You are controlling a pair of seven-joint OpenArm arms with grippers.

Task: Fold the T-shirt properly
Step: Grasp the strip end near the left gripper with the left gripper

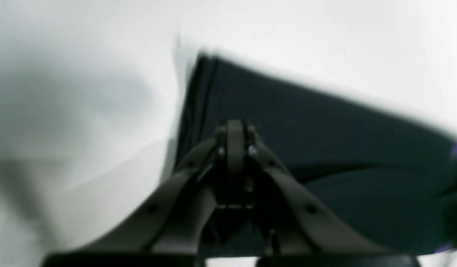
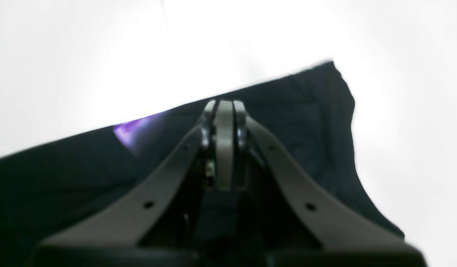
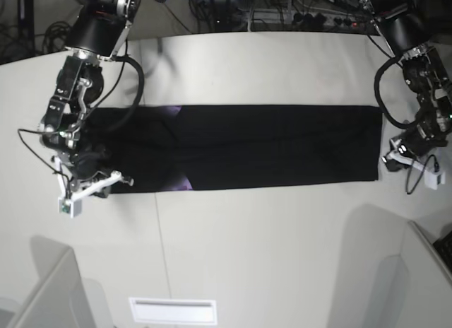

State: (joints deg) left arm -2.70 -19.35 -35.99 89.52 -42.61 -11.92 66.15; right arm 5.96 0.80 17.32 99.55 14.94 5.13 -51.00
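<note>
Spanning table (image 3: 247, 257): T-shirt (image 3: 275, 148) band.

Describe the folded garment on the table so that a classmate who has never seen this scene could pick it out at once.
On the wide white table, between the two robot arms, lies a long black cloth T-shirt folded into a flat horizontal band. It is the only dark cloth there, with small purple print patches showing toward one end.
</note>
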